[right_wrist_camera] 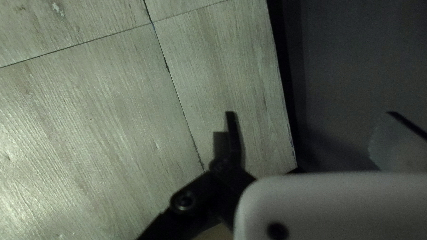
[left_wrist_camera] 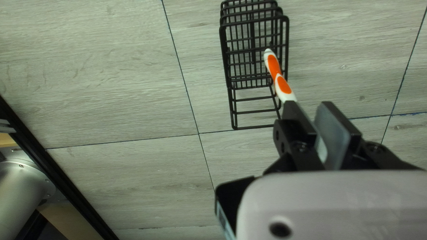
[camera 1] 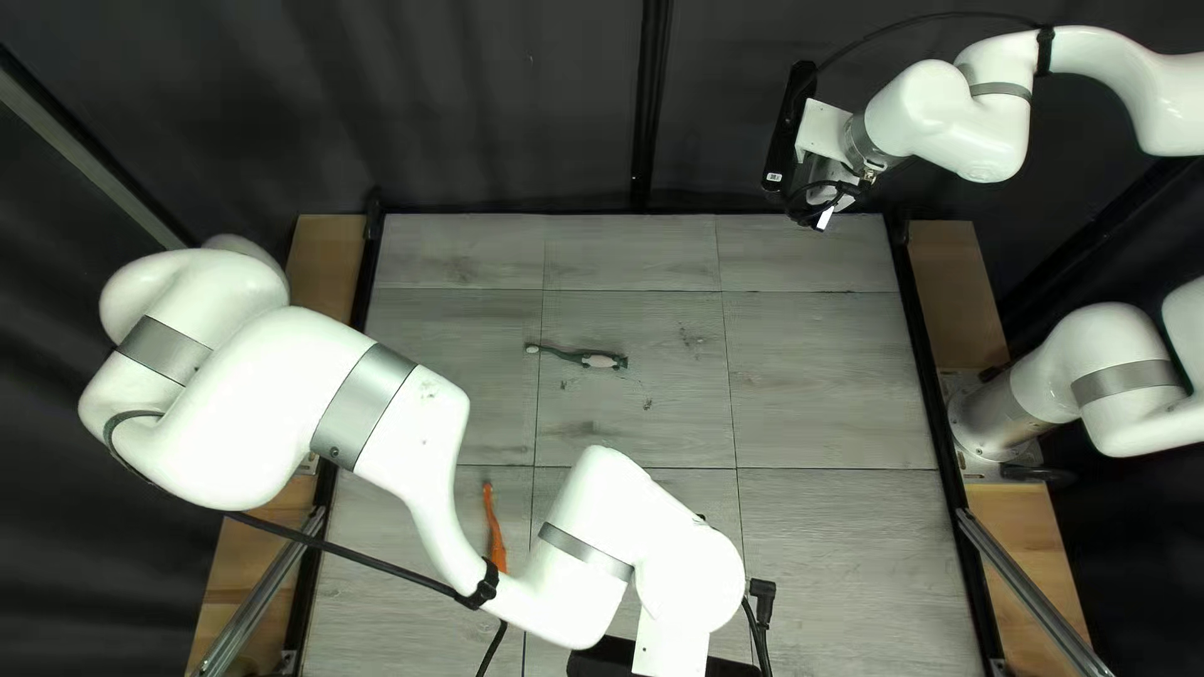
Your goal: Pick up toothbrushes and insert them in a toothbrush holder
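Evidently left gripper [left_wrist_camera: 310, 109], nearly closed, pinches toothbrush [left_wrist_camera: 274, 66] at near side of bench [camera 1: 828, 376], one end free, likely to enter wire holder [left_wrist_camera: 252, 80]. Right gripper [right_wrist_camera: 310, 113] wide apart, empty, far right.

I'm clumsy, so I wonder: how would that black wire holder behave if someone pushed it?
The wire holder looks rigid, its thin bars joined into frames, so it should keep its shape. Open gaps suggest it's light, and with no visible fastening it would probably slide.
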Motion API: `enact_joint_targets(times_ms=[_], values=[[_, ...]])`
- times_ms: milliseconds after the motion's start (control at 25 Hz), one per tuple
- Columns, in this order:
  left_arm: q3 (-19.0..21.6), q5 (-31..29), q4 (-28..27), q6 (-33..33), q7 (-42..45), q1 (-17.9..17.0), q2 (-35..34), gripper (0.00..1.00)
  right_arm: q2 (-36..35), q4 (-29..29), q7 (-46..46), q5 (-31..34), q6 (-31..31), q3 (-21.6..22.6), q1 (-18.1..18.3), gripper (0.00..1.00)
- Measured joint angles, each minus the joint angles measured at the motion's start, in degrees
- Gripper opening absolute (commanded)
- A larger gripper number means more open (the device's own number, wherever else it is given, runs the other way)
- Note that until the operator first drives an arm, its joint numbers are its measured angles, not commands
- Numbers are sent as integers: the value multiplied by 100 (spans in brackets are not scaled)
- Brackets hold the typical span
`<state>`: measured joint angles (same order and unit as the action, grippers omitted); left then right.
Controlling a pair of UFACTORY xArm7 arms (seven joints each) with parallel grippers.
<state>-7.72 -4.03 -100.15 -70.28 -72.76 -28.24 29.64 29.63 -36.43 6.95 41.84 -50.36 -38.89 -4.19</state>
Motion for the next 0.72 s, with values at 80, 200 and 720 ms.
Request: enact_joint_targets(times_ms=[80,200,720], values=[[-4,-21,-5,7,17,-15,15,0,0,0,0,0,0,0,0,100],[-7,-52,-35,17,35,-38,46,0,0,0,0,0,0,0,0,100],[61,29,277,480,-133,6,-44,100,0,0,0,0,0,0,0,100]])
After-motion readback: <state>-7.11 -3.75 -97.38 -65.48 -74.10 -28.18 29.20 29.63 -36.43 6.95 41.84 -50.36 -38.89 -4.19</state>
